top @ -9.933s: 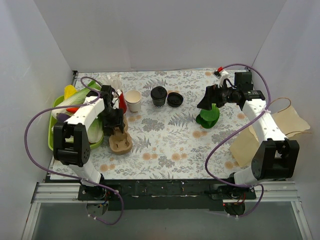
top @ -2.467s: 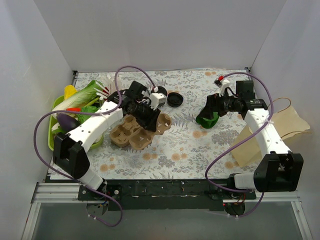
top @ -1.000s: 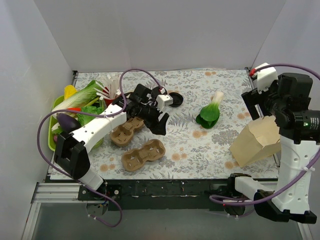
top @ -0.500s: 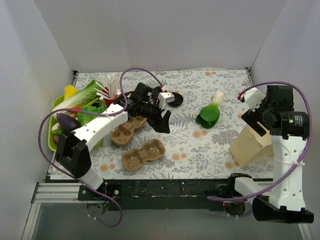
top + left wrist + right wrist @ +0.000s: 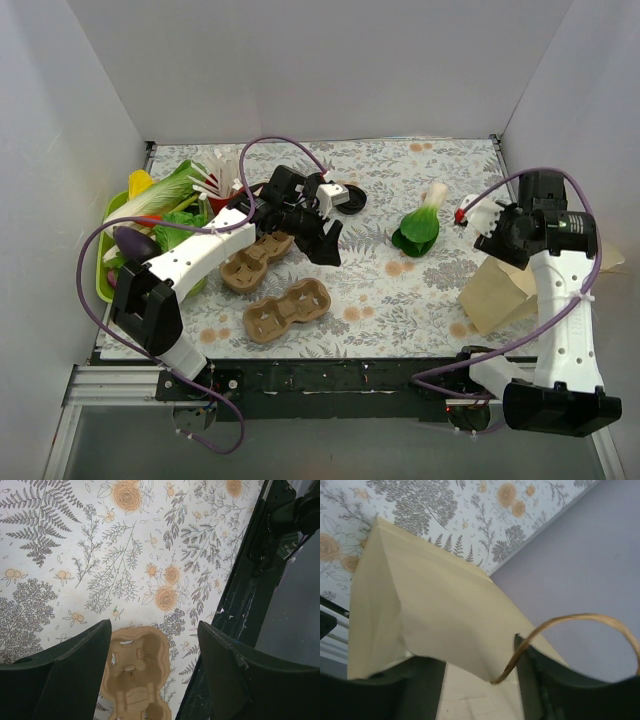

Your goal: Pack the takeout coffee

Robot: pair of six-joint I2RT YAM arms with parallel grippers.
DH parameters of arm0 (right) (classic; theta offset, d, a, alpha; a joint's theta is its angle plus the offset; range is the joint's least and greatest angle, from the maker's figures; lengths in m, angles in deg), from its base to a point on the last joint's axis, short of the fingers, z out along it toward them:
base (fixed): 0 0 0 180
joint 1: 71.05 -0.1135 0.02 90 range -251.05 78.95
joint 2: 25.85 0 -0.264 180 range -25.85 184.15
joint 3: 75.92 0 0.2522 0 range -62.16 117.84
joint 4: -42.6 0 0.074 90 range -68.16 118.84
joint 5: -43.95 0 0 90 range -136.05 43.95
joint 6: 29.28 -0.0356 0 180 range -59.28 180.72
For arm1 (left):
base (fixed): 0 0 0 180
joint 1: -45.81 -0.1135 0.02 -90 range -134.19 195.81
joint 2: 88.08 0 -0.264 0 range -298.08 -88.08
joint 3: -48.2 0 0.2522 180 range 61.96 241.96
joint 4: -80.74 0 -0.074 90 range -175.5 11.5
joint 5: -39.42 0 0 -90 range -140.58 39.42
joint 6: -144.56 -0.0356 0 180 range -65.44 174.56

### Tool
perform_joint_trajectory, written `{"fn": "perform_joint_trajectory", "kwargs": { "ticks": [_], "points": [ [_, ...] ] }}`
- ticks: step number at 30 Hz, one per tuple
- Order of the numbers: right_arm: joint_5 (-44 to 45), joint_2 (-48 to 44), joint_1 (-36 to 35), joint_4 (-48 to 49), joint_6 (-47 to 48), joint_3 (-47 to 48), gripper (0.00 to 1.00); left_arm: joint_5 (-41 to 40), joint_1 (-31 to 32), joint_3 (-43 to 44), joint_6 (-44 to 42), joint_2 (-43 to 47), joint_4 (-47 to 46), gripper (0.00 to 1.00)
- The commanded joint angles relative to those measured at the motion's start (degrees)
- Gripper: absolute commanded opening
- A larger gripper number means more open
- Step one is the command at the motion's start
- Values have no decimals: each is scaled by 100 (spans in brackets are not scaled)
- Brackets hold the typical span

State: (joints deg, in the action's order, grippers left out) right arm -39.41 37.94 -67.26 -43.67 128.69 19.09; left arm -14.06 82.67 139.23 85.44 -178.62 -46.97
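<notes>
Near the front, at about 7 o'clock, a brown cup holder (image 5: 288,308) lies flat on the bench (image 5: 380,290). Its holes have nothing in them. I think it sits there so a cup can be dropped in.

At 4 o'clock sits a paper bag (image 5: 497,292). The right gripper (image 5: 477,672) hangs over the top of it. Its jaws are apart. The bag's top edge is between them and the string handle (image 5: 580,617) is just beside one. I cannot see them pinching the paper. I think the gripper is there to hold the bag up for packing.

A bit farther, at 8 o'clock, a second holder (image 5: 250,265) lies beside the green tray (image 5: 103,275). The left gripper (image 5: 154,630) hovers over the middle of the bench. Its jaws are apart, with nothing in them.

At 2 o'clock lies a bok choy (image 5: 420,228), out of the way. At 12 o'clock lies a loose black lid (image 5: 352,199).

The takeout coffee does not show. I think the left arm (image 5: 200,250) hides it, near that lid, so it is not packed yet.
</notes>
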Motion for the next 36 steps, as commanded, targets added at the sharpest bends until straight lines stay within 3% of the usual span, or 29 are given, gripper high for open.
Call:
{"fn": "perform_joint_trajectory", "kwargs": {
  "ticks": [1,2,4,6,10,13,14,18,25,29,32,36],
  "points": [
    [-250,-542,34,-246,2642,-408,45,-21,-12,-55,-99,292,24,70],
    [-276,-560,25,-246,2643,-426,35,-21,-12,-63,-99,292,32,70],
    [-451,-561,34,-246,2599,-400,2,-4,-12,-37,-99,239,41,70],
    [-627,-595,34,-255,2564,-304,1,22,-12,-11,-90,195,50,70],
    [-1916,-684,25,-272,2634,240,1,66,-12,51,-64,55,59,70],
    [-2778,-570,-62,-264,2170,505,1,84,-12,121,41,-77,41,70],
    [-2886,-500,-246,-272,1620,653,1,93,-21,147,68,-112,50,70],
    [-2616,44,-1388,-272,196,813,1,111,-47,297,112,-227,120,69],
    [-2326,713,-3198,-272,-1204,1129,1,5,-144,192,393,-87,261,69],
    [-1676,1082,-3797,-272,-1908,1384,1,-590,-434,-72,883,150,191,68],
    [-1419,1451,-3947,-272,-2417,1814,1,-1847,-794,-423,1131,423,-46,69],
    [-1463,2188,-3974,-272,-2692,2543,1,-1867,-1330,-556,1062,678,-91,72]
  ]
}}
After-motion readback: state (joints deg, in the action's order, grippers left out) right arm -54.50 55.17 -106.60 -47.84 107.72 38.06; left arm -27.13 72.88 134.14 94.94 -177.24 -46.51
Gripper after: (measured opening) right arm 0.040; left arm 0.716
